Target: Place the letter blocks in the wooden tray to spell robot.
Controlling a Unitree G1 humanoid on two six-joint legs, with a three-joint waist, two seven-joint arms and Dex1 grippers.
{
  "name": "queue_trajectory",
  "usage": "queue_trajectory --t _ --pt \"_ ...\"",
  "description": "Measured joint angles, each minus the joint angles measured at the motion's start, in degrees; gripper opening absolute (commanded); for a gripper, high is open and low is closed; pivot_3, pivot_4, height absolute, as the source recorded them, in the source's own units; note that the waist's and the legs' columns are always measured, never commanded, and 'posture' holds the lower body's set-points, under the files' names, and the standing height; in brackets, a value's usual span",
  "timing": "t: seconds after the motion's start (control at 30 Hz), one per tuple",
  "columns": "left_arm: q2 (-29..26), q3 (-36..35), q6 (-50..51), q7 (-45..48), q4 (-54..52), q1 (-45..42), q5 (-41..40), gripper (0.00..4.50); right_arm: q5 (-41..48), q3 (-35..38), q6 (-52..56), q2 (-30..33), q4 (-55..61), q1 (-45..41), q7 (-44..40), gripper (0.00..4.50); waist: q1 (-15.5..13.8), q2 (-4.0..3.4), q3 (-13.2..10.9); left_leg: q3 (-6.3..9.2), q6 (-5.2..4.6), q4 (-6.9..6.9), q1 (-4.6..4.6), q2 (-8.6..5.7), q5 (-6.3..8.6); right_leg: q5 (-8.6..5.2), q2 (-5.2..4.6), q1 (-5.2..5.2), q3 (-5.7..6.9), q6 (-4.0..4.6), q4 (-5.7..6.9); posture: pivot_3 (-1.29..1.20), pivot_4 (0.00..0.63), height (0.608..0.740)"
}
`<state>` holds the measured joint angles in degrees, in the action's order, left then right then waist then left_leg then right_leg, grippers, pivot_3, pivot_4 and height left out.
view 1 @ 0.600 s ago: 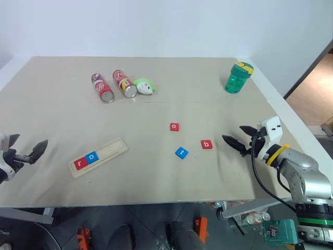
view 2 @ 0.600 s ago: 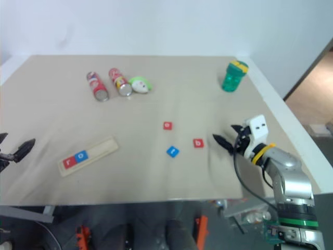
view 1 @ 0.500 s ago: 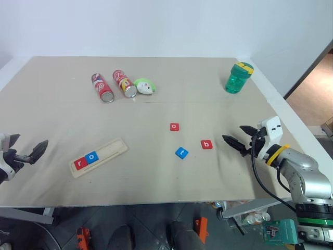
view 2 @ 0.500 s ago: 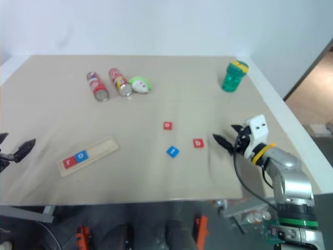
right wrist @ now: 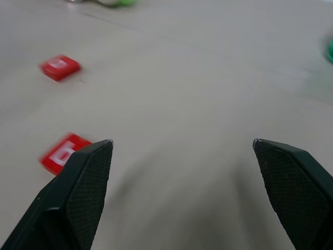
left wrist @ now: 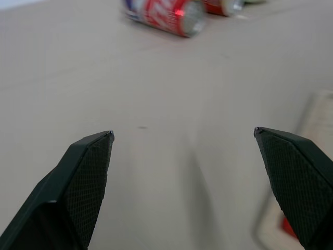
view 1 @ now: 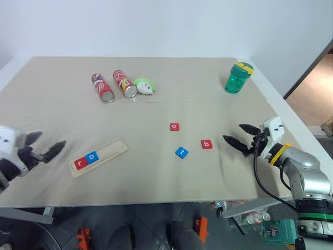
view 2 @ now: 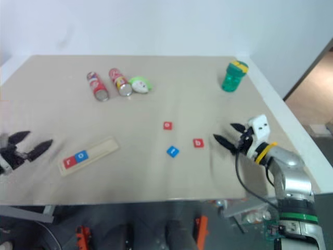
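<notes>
White wall behind, the table [view 1: 156, 109] holds the wooden tray [view 1: 99, 157] with r and o; the empty, open right end effector [view 1: 235, 137] should approach the nearby red b block [view 1: 206, 144] squarely.

A: Any room between the long pale wooden tray [view 1: 99, 157] and the three loose square letter tiles [view 1: 181, 152]?
B: Yes, bare beige tabletop [view 1: 145, 172] there.
A: Obstacles?
B: Two red soda cans [view 1: 113, 86] lying near the far edge, a green-and-white object [view 1: 145, 86] beside them, a green lidded cup [view 1: 238, 77] far right.
</notes>
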<state>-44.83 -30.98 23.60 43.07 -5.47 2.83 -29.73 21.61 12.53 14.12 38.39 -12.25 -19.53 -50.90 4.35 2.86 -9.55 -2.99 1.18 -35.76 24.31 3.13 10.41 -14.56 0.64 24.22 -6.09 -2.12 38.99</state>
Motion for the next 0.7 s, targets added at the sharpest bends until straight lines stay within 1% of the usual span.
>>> queue_trajectory --t 0.07,0.1,0.17,0.27,0.4,0.47,0.57,0.7 --pt "-3.06 6.81 1.47 5.36 -2.61 -1.38 -0.08 4.5 3.65 -4.08 2.64 -1.04 1.75 -5.37 -7.42 4.44 0.04 -0.05 -0.03 -0.02 -0.01 -0.04 -0.02 0.08 -0.01 0.08 0.06 0.0 0.01 0.1 0.0 0.0 0.15 0.74" --pt "-3.26 7.96 1.56 6.19 -2.9 -1.91 0.04 4.5 4.1 -5.15 2.96 -1.24 2.11 -6.28 -9.04 4.44 0.04 -0.05 -0.03 -0.01 -0.01 -0.04 -0.03 0.1 -0.01 0.08 0.06 0.0 0.04 0.09 0.01 0.0 0.15 0.74" --pt "-5.09 13.6 1.92 9.43 -2.43 -4.93 1.48 4.5 4.34 -10.95 3.93 -2.15 3.12 -10.27 -15.77 4.44 0.02 -0.07 -0.04 0.02 -0.01 -0.05 -0.04 0.19 -0.01 0.12 0.15 0.0 0.12 0.17 0.01 0.0 0.15 0.74" --pt "-7.14 19.2 1.86 13.16 -1.74 -8.1 3.67 4.5 4.09 -17.26 3.85 -3.84 4.03 -13.33 -22.13 4.44 -0.01 -0.07 -0.04 0.1 -0.01 -0.01 0.0 0.22 0.0 0.04 0.16 0.02 0.25 0.25 0.02 0.0 0.15 0.74" --pt "-8.27 22.61 2.49 15.67 0.49 -10.63 6.12 4.5 3.8 -20.06 4.67 -5.57 2.92 -15.97 -25.28 4.44 -0.09 -0.1 -0.06 0.12 0.05 0.01 0.17 0.19 0.04 -0.01 0.12 0.17 0.3 0.36 0.06 0.0 0.15 0.74" --pt "-8.46 24.39 2.24 16.26 0.7 -11.81 7.57 4.5 2.8 -21.25 4.01 -6.69 1.88 -18.06 -25.52 4.44 -0.09 -0.1 -0.06 0.13 0.08 0.0 0.19 0.19 0.06 0.0 0.12 0.19 0.3 0.37 0.06 0.0 0.15 0.74" --pt "-8.47 24.98 1.55 16.31 1.67 -12.5 9.22 4.5 2.02 -21.61 3.33 -7.75 1.28 -19.28 -25.49 4.44 -0.13 -0.1 -0.06 0.16 0.08 -0.01 0.21 0.19 0.06 -0.01 0.11 0.19 0.34 0.38 0.06 0.0 0.15 0.74" --pt "-8.14 24.99 1.75 16.23 2.14 -12.48 9.48 4.5 1.69 -21.61 3.41 -8.55 1.29 -19.31 -25.29 4.44 -0.14 -0.1 -0.06 0.17 0.08 -0.04 0.22 0.19 0.06 -0.01 0.1 0.18 0.34 0.37 0.07 0.0 0.15 0.74"
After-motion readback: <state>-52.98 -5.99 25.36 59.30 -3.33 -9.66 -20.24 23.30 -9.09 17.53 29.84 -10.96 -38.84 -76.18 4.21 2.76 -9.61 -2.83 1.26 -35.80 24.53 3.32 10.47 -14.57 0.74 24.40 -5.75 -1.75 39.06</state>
